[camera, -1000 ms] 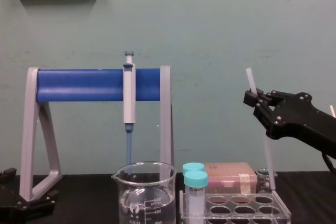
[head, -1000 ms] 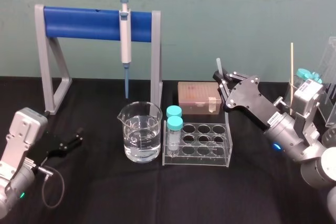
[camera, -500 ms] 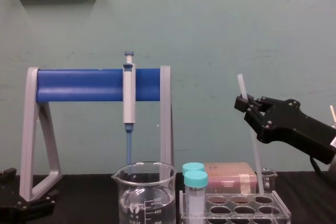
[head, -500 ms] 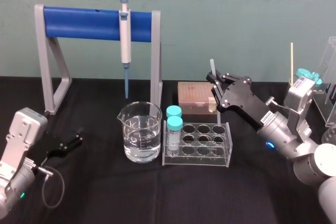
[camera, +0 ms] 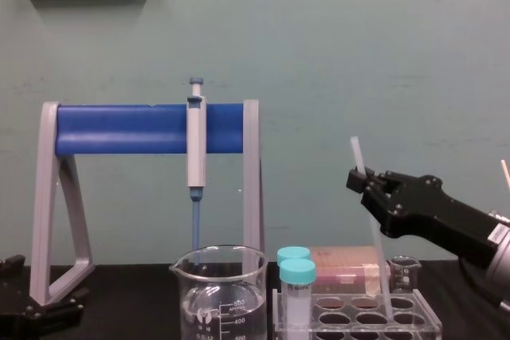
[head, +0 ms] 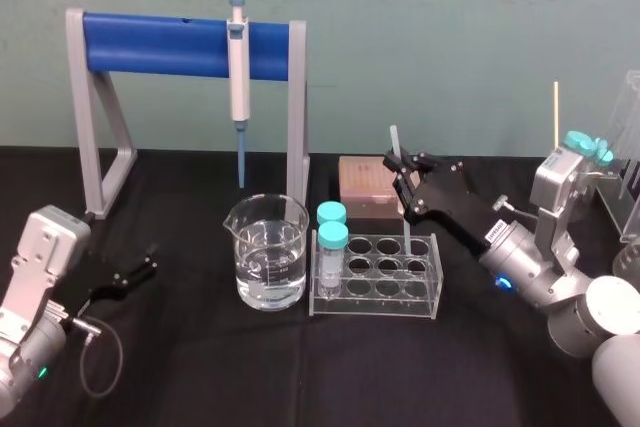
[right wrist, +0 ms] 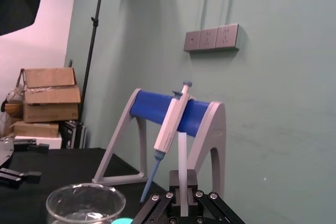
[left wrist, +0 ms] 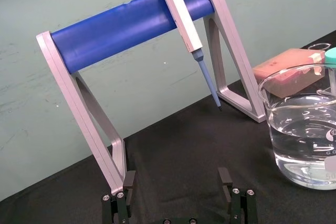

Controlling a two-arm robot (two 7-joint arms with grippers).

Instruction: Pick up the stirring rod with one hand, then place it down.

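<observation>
Pipette (left wrist: 182,17) on blue-barred stand (left wrist: 131,27), water beaker (left wrist: 304,129) beside, left gripper (left wrist: 177,181) fingers (left wrist: 226,182) apart

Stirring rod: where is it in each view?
Head: stirring rod right of centre, gripped by right gripper, lower end at tube rack.
Chest: rod leaning, right of centre.
Right wrist: rod upright in that gripper.
Left wrist: idle left gripper, pipette, beaker.
Shared landmark: pipette on blue stand.
</observation>
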